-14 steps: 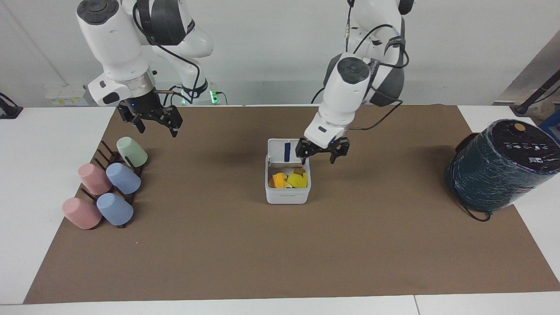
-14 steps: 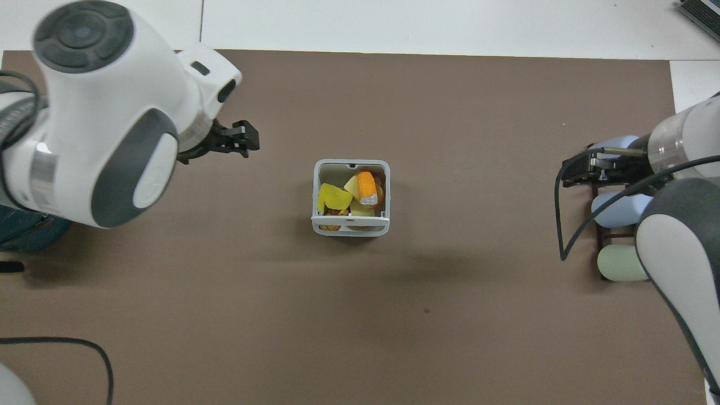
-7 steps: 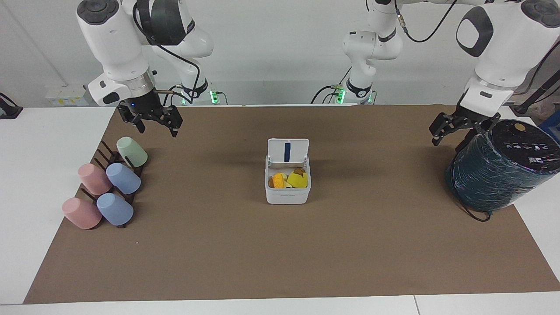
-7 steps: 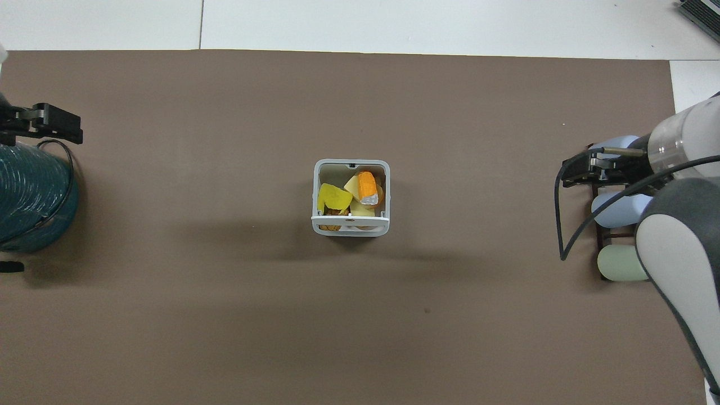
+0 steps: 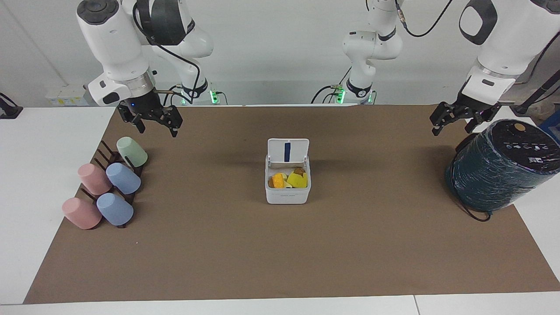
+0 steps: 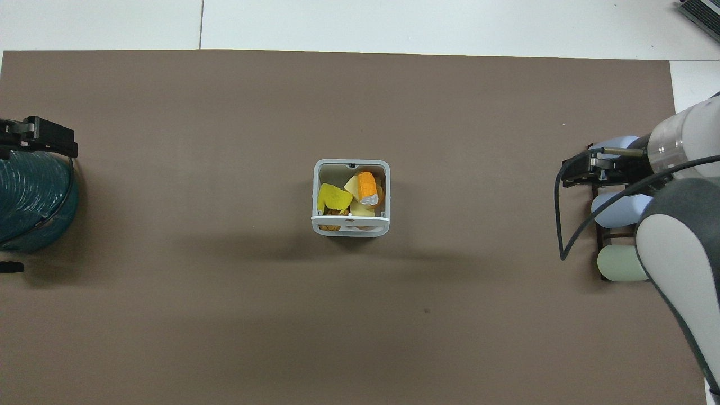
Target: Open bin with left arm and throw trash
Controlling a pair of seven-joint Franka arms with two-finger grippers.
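A second ago the left gripper (image 5: 455, 121) hung right beside the bin (image 5: 287, 192), next to its raised lid (image 5: 288, 151); it has since swung away to the left arm's end of the tabletop (image 5: 26, 183) and now hangs over the brown mat (image 5: 280, 253) beside the dark teal wrapped cylinder (image 5: 498, 168), its fingers spread open and empty. The bin has not moved from the middle of the mat; its lid stands upright with the blue stripe showing, and the trash (image 5: 288, 179), the yellow, pale and orange toy-food pieces, lies inside. The right gripper (image 5: 151, 122) has stayed over the rack of pastel cups (image 5: 105, 188) throughout, waiting, fingers open and holding nothing. With the lid up, the pieces in the bin and both arms withdrawn, the task looks essentially finished.
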